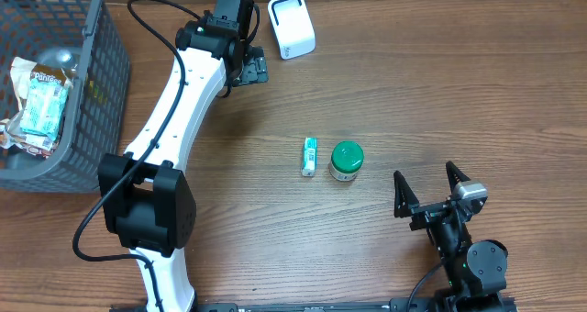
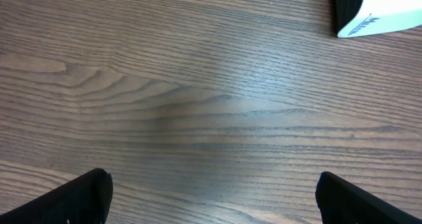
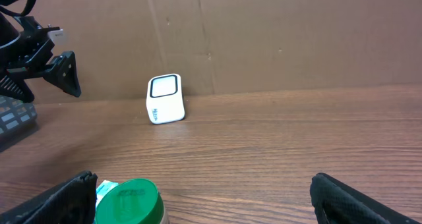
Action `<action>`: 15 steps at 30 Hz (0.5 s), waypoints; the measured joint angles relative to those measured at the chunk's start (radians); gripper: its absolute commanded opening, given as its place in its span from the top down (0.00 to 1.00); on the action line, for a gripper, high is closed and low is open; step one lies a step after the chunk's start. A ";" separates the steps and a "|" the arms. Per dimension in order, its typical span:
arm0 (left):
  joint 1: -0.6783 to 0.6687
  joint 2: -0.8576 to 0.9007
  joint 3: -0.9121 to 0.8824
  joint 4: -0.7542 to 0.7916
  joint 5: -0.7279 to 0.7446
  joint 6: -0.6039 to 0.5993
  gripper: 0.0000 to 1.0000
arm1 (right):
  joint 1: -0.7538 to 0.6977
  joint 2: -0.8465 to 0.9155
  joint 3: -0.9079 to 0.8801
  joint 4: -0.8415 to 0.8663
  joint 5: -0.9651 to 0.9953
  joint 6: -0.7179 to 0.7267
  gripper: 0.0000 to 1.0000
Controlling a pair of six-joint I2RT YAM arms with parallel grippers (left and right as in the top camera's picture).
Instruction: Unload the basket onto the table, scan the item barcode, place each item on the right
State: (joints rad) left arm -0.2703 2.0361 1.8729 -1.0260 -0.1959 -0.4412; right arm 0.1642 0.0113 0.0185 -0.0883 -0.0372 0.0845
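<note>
Fingers first: our left fingers [image 2: 82,197] stand wide apart with nothing between them, hanging over bare desk [image 2: 198,105] close to the far edge. Just beyond them sits the white scanner [image 2: 386,16], touching neither finger. Our right fingers [image 1: 402,193] are spread just as wide and equally empty, well above the desk near its near right corner and pointing toward the far edge.

Two candidates for the item lie side by side near the middle of the desk: a green-lidded jar [image 1: 347,160] standing upright and a small teal-and-white packet [image 1: 309,156] lying flat just beside it. We cannot tell which one is meant, and no barcode is readable on either. Both are well apart from the scanner. A grey basket [image 1: 87,92] holding more packets sits at the far left corner.

We judge the task to be at its start, with nothing picked up. The jar is nearest our right fingers, so the next move probably calls for lowering them around it, closing, lifting, then turning its label toward the scanner's window at the far edge.
</note>
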 measured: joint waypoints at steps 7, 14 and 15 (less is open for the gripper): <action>0.000 0.000 0.000 0.064 0.002 0.000 0.00 | 0.000 0.000 0.000 0.000 0.000 0.000 0.00; 0.000 0.000 0.000 0.089 0.005 0.000 0.00 | 0.000 0.000 0.000 0.000 0.000 0.000 0.00; 0.000 0.000 0.000 0.092 0.005 0.000 0.00 | 0.000 0.000 0.000 0.000 0.000 0.000 0.00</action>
State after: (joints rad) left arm -0.2703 2.0361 1.8729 -0.9340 -0.1913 -0.4416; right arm 0.1642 0.0113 0.0185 -0.0883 -0.0372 0.0845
